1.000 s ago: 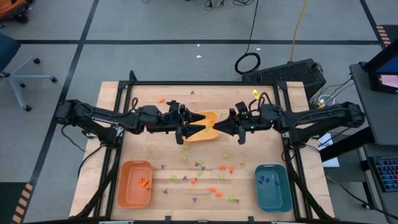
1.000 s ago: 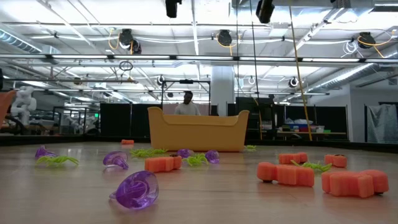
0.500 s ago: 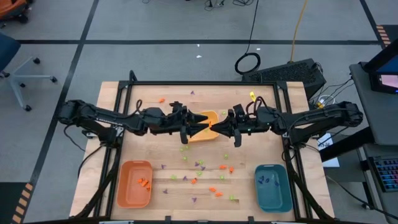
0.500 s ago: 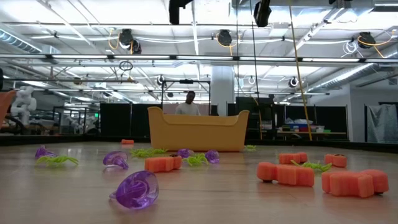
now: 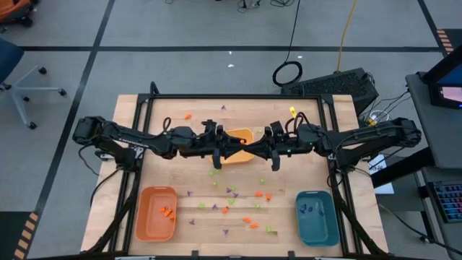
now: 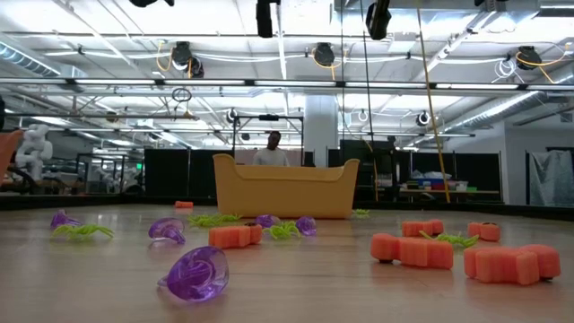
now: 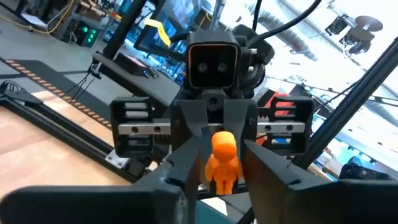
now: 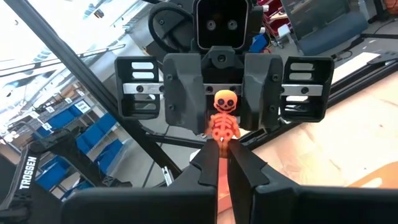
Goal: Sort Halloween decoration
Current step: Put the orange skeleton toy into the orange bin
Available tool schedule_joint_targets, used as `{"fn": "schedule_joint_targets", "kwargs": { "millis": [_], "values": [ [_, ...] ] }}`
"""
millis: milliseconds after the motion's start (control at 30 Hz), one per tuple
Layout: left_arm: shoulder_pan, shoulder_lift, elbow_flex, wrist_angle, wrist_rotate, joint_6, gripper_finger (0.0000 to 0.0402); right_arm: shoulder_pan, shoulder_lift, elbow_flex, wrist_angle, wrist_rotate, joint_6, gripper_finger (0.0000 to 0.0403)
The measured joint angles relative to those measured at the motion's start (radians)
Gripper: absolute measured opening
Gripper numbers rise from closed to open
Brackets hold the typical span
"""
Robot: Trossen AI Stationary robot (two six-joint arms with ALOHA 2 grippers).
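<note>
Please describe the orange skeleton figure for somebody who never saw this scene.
Find the yellow tray, where both arms meet above it. The right tool pinches the orange skeleton figure by its legs; it alone hangs in the air, while the other pieces lie on the table.

Between the dark fingers [image 8: 245, 177] stands an orange skeleton figure [image 8: 222, 118] with rib markings and dark eyes. The pale wood table [image 5: 281, 217] carries orange, light green and purple pieces [image 6: 193, 272] (the purple ones translucent), plus an orange tray [image 5: 156, 214], a yellow tray [image 6: 282, 187] and a teal tray [image 5: 317, 217].
</note>
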Motion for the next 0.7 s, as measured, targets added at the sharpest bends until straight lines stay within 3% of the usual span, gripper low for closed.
{"fn": "schedule_joint_targets", "kwargs": {
  "millis": [233, 367, 700],
  "values": [
    [0.000, 0.000, 0.000, -0.008, 0.019, 0.000, 0.0034, 0.000, 0.000, 0.000, -0.003, 0.000, 0.003, 0.0000],
    [0.000, 0.000, 0.000, -0.010, 0.022, -0.001, 0.0016, 0.000, -0.001, 0.000, -0.010, -0.001, 0.022, 0.0010],
    [-0.001, -0.019, 0.000, -0.036, 0.073, -0.042, 0.0020, 0.000, 0.000, 0.000, -0.165, -0.055, 0.079, 0.0173]
  ]
}}
